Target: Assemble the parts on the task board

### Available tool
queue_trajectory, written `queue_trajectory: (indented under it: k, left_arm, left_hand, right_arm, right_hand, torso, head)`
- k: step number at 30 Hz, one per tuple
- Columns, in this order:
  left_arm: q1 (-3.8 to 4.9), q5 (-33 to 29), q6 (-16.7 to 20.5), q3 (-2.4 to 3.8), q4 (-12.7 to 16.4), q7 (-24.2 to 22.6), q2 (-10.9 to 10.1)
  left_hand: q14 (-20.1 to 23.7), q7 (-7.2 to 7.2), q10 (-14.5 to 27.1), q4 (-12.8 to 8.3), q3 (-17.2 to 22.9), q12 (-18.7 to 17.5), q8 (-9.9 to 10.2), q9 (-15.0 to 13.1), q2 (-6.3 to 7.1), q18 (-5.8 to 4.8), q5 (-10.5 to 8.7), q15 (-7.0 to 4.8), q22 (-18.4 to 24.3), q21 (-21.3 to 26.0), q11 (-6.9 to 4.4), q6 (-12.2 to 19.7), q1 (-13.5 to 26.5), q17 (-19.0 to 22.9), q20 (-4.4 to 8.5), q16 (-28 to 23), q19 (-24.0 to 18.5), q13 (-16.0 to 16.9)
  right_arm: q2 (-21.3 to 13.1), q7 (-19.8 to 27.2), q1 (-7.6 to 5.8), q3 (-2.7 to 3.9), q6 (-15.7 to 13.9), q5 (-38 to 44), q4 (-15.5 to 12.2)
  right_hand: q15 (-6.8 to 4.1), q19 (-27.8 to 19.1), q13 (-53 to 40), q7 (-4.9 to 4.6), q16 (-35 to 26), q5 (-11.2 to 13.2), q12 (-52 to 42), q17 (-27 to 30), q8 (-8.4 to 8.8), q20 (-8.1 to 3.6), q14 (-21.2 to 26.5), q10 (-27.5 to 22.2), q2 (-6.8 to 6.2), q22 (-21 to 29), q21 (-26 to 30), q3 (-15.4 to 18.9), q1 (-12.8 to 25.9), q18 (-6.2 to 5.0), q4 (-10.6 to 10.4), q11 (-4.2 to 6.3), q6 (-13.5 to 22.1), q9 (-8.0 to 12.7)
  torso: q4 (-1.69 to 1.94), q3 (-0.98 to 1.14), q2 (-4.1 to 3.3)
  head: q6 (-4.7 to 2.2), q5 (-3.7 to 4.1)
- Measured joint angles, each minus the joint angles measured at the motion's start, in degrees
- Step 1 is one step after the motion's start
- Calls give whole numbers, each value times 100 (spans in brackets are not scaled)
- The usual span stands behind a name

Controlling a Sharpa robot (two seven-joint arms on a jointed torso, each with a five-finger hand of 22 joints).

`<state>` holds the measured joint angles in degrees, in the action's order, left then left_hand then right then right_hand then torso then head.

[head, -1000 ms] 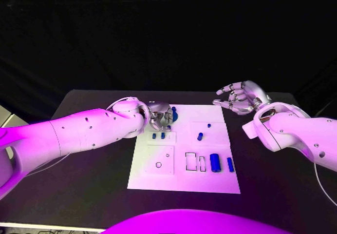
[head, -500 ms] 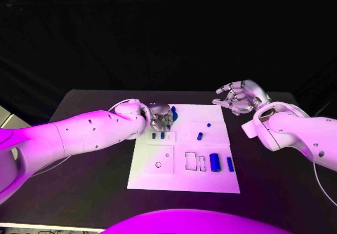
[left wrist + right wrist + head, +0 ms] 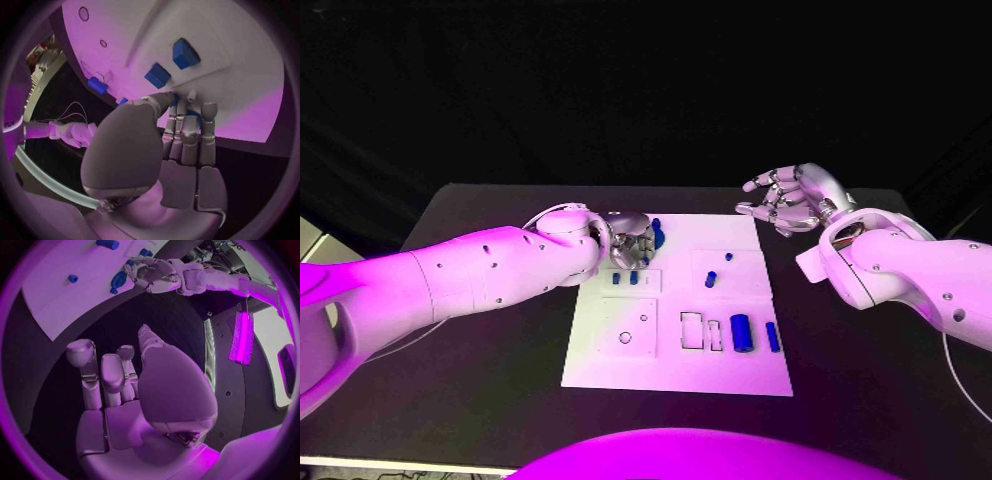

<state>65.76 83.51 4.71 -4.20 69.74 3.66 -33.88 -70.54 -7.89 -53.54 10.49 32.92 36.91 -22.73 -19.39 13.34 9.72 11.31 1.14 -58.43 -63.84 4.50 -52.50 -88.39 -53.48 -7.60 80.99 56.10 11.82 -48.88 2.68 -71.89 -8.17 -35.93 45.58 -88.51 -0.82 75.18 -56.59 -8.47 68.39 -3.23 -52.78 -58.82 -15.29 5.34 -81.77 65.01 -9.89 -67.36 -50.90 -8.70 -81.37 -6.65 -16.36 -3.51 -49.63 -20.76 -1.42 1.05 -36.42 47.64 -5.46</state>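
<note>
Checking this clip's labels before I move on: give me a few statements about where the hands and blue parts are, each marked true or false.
1. The left hand is over the far left part of the white board. True.
2. The right hand holds a blue part. False: it holds nothing, its fingers apart, off the board's far right corner.
3. Two blue parts lie side by side near the board's right edge. True.
4. The board sits on a white table. False: the table is black.

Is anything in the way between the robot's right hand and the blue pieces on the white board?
Nothing visible. The right hand hovers off the board's far right corner, fingers apart, with bare table and board between it and the nearest blue pieces.
</note>
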Motion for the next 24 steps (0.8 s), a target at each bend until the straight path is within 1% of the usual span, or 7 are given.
queue_trajectory:
  k: [5, 6, 7, 11, 16, 19, 24]
  left_arm:
    - [-3, -19, 74, -1, -1, -49, 0]
    - [-4, -28, 100, -1, -1, -63, -1]
    - [-5, -37, 128, -1, -1, -79, -2]
    - [-21, -85, 239, 3, 7, -151, -17]
    - [-63, -176, 368, 43, 88, -248, -95]
    - [-75, -251, 428, 98, 175, -299, -178]
    - [-76, -394, 470, 229, 409, -358, -419]
  left_hand:
    - [-148, 27, -254, -156, 83, -156, 14, -40, -73, -7, -34, -58, -214, -190, -52, -191, 76, -130, 60, 95, 131, -68]
    - [-219, 35, -321, -213, 90, -208, 31, -51, -79, -76, -37, -70, -282, -254, -66, -253, 94, -205, 69, 129, 199, -77]
    - [-268, 43, -363, -235, 104, -236, 35, -77, -81, -95, -37, -77, -331, -298, -82, -283, 114, -261, 75, 151, 239, -80]
    - [-297, 41, -433, -253, 123, -338, 91, -96, -82, -95, -47, -93, -389, -330, -110, -304, 249, -313, 93, 154, 258, -101]
    - [-318, 39, -436, -261, 131, -447, 124, -117, -72, -94, -47, -72, -390, -330, -113, -307, 316, -308, 93, 154, 258, -141]
    - [-318, 39, -465, -261, 131, -479, 128, -117, -72, -95, -47, -72, -395, -330, -102, -307, 316, -310, 93, 156, 257, -148]
    - [-318, 39, -465, -261, 131, -509, 131, -117, -72, -94, -48, -72, -395, -330, -102, -306, 316, -319, 93, 176, 257, -155]
  right_arm:
    - [7, 0, 0, 0, 3, -1, 4]
    - [8, 0, 0, 0, 4, -1, 5]
    - [8, 0, 0, 0, 4, -1, 6]
    - [10, 0, 0, 0, 7, -1, 10]
    - [9, 0, 6, 0, 11, -1, 14]
    - [4, -1, 11, 0, 12, -1, 20]
    - [-5, -1, 24, 0, 14, -1, 37]
  right_hand:
    - [0, 0, 0, 0, 0, 0, 0, 0, 0, 0, 0, 0, 0, 0, 0, 0, 0, 0, 0, 0, 0, 0]
    - [0, 0, 0, 0, 0, 0, 0, 0, 0, 0, 0, 0, 0, 0, 0, 0, 0, 0, 0, 0, 0, 0]
    - [0, 0, 0, 0, 0, 0, 0, 0, 0, 0, 0, 0, 0, 0, 0, 0, 0, 0, 0, 0, 0, 0]
    - [0, 0, 0, 0, 0, 0, 0, 0, 0, 0, 0, 0, 0, 0, 0, 0, 0, 0, 0, 0, 0, 0]
    - [0, 0, 17, 1, 0, 0, 29, 9, -23, 0, 0, 1, 0, 22, 43, 0, 0, 0, 0, 0, 1, 0]
    - [0, 0, 84, 1, -54, 0, 100, 38, -23, 0, -1, -41, 0, 62, 109, 0, 0, 0, 0, -19, 1, 0]
    - [8, -15, 232, 11, -196, 0, 249, 154, -23, -15, 21, -131, 0, 175, 293, 0, 0, 0, 0, -16, 12, 0]
  torso:
    - [0, 0, 0]
    - [0, 0, 0]
    - [0, 0, 0]
    - [0, -1, 0]
    - [-1, -4, 1]
    - [-2, -7, 1]
    - [3, -8, 8]
  head:
    - [3, -1]
    - [3, -1]
    - [2, -1]
    - [-10, -1]
    - [-22, 4]
    - [-30, 12]
    - [-33, 17]
